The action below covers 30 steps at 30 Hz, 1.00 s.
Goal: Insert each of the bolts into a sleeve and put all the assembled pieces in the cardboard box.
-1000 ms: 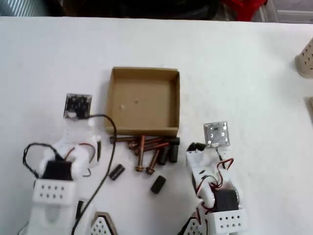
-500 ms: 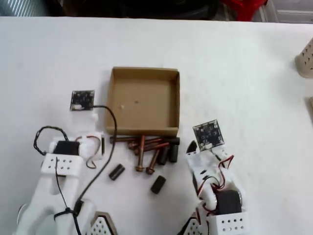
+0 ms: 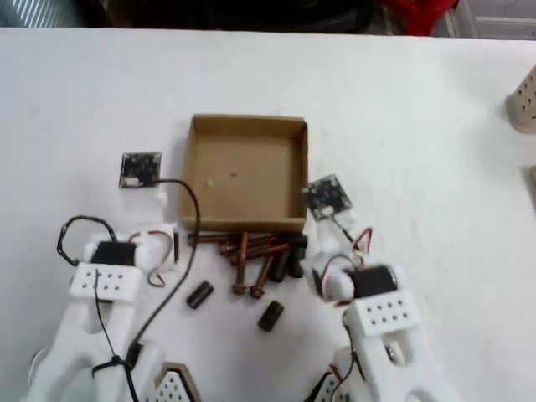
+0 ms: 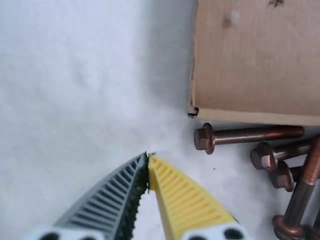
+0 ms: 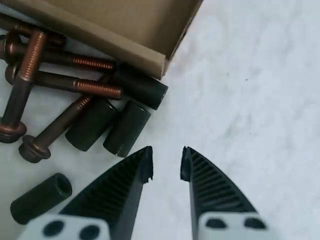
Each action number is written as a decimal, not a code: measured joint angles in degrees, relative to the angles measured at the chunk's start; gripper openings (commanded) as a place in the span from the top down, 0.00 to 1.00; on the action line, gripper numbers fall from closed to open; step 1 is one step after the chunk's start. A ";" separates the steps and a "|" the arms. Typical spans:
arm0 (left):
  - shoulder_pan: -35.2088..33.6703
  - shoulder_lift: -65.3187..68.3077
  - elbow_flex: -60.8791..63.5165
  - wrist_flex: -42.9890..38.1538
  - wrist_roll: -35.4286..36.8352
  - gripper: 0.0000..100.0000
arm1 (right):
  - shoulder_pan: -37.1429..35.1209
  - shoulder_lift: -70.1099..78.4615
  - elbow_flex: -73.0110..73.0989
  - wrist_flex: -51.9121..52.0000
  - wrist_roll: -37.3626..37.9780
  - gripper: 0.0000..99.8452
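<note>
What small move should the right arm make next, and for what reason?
Probably ease the right tool toward the nearest black sleeve and close on it: the tool is open with that sleeve lying just ahead of it, and the cardboard box holds nothing yet.

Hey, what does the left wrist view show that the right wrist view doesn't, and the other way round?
Left wrist view: the left gripper, one finger grey and one yellow, shut above bare table. Right wrist view: the right gripper, black and open, plus black sleeves lying nearby. Both: the cardboard box wall and copper bolts heaped beside it.
</note>
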 measured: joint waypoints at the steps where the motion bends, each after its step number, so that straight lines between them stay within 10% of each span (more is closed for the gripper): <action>1: 0.00 0.00 0.26 -0.44 0.00 0.98 | -0.09 2.90 -0.88 -1.49 -0.09 0.91; 15: 0.00 0.00 0.35 -3.34 0.00 0.98 | -9.23 19.87 -6.07 -9.76 -18.46 0.91; 30: 0.00 0.00 0.35 -3.34 0.00 0.98 | -8.44 31.21 -9.58 -11.96 -20.40 0.91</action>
